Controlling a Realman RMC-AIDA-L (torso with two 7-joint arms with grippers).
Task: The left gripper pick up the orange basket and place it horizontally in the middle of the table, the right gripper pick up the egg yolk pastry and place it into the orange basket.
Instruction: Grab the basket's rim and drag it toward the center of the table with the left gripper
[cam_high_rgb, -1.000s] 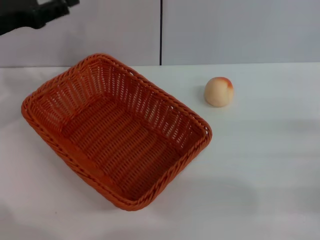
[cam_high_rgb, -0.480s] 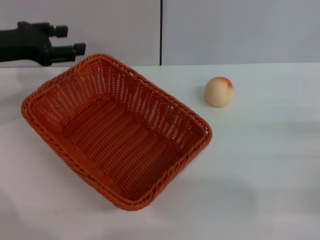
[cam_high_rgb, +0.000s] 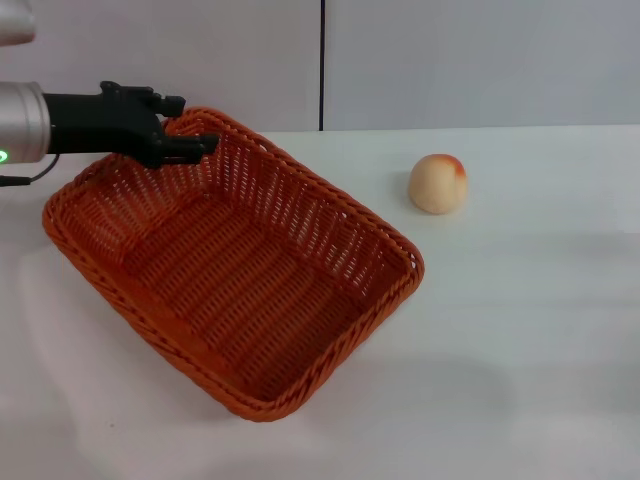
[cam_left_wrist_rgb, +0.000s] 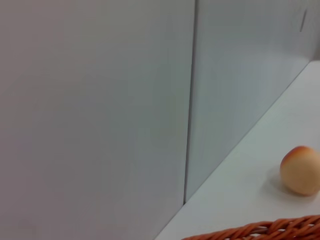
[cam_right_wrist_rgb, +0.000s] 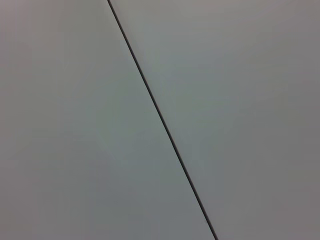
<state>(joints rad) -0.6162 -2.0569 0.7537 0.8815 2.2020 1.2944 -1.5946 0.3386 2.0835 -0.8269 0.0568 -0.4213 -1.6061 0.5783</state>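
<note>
The orange basket (cam_high_rgb: 235, 265) lies at an angle on the left half of the white table (cam_high_rgb: 520, 330), its long side running from back left to front right. My left gripper (cam_high_rgb: 190, 122) reaches in from the left at the basket's far corner, open, one finger above the braided rim and one just inside it. The egg yolk pastry (cam_high_rgb: 438, 183) sits alone on the table to the right of the basket, apart from it. The left wrist view shows the pastry (cam_left_wrist_rgb: 300, 170) and a strip of the basket's rim (cam_left_wrist_rgb: 265, 231). My right gripper is out of view.
A grey panelled wall (cam_high_rgb: 450, 60) with a dark vertical seam (cam_high_rgb: 321, 65) stands right behind the table. The right wrist view holds only that wall and its seam (cam_right_wrist_rgb: 160, 117). White tabletop stretches to the right and in front of the basket.
My left arm has swung down and to the right from the upper left corner, bringing its gripper to the basket's far rim. Basket and pastry have not moved.
</note>
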